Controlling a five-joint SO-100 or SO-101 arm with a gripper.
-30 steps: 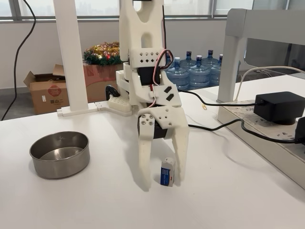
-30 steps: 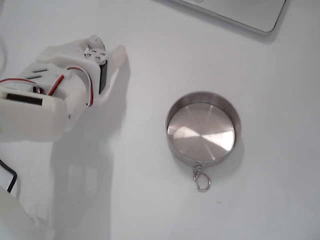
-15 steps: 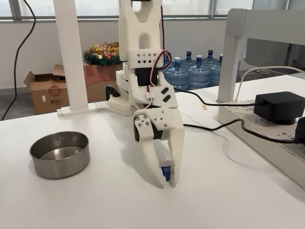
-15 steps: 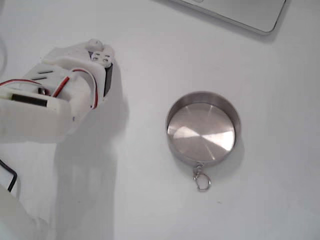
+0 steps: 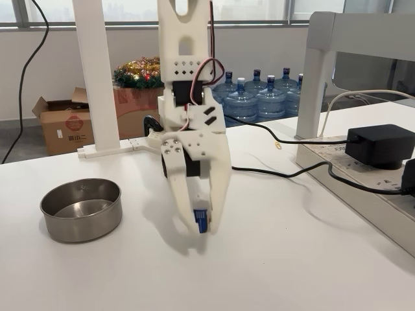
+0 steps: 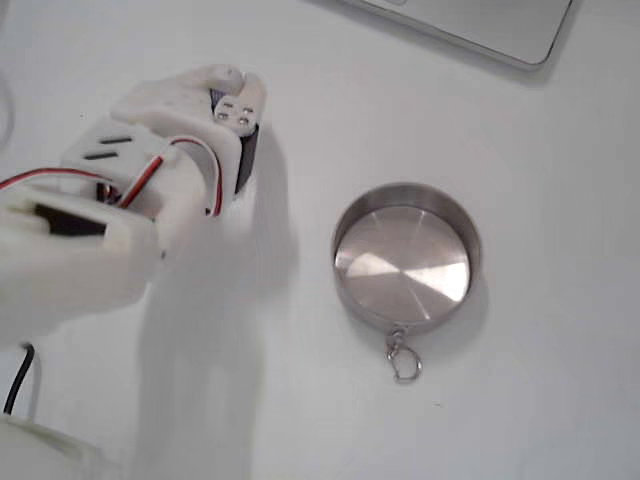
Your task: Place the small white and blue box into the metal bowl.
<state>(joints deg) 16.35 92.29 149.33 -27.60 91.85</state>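
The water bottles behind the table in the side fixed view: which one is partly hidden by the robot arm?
The leftmost water bottle; the white arm covers its left side. The other water bottles to its right stand in open view, away from the arm.
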